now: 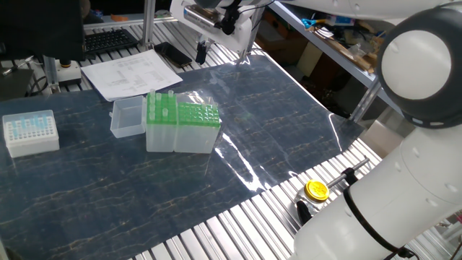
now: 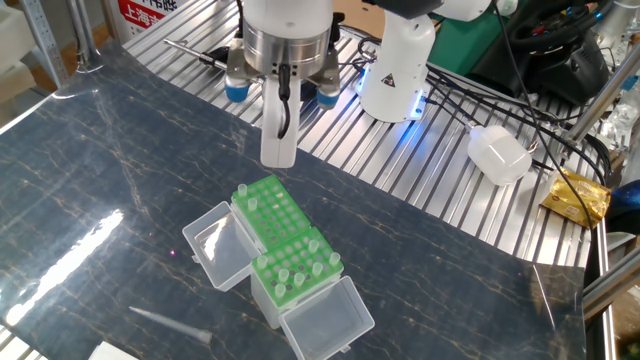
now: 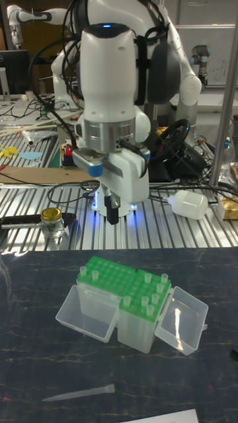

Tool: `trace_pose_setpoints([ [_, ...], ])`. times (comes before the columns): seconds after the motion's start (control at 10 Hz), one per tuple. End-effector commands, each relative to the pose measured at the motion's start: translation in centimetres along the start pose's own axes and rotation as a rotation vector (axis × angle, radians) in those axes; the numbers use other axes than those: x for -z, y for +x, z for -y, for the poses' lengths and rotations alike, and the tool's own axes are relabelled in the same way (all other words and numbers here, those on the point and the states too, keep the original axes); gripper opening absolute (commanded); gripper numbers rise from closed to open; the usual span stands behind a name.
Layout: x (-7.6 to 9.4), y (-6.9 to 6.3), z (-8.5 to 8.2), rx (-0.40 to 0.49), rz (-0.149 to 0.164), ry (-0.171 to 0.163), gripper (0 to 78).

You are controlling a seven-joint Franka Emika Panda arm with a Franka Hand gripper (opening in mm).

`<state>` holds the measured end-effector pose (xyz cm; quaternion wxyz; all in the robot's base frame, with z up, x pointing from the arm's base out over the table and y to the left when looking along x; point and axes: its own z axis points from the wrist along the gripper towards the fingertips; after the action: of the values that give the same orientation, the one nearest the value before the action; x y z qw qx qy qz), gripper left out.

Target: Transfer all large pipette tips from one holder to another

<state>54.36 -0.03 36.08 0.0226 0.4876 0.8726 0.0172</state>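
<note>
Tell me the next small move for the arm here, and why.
Probably bring the gripper down over the large pipette tips at the corner of the wider holder. It hangs well above that holder with nothing seen between the fingers, and those tips stand there untransferred. A loose tip lying on the table needs recovering later.
</note>
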Motion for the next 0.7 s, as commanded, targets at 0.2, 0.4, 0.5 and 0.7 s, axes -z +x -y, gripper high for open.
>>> trace_pose_setpoints([
  [0.2,-1.1,-1.4,-0.1,0.084,-0.001,0.003,1.6],
  [0.4,-1.7,-1.7,-0.1,0.096,-0.002,0.007,1.6],
  [0.5,-2.3,-1.9,0.0,0.102,-0.001,0.010,1.6],
  [0.7,-3.2,-2.3,0.1,0.110,-0.001,0.010,1.6],
])
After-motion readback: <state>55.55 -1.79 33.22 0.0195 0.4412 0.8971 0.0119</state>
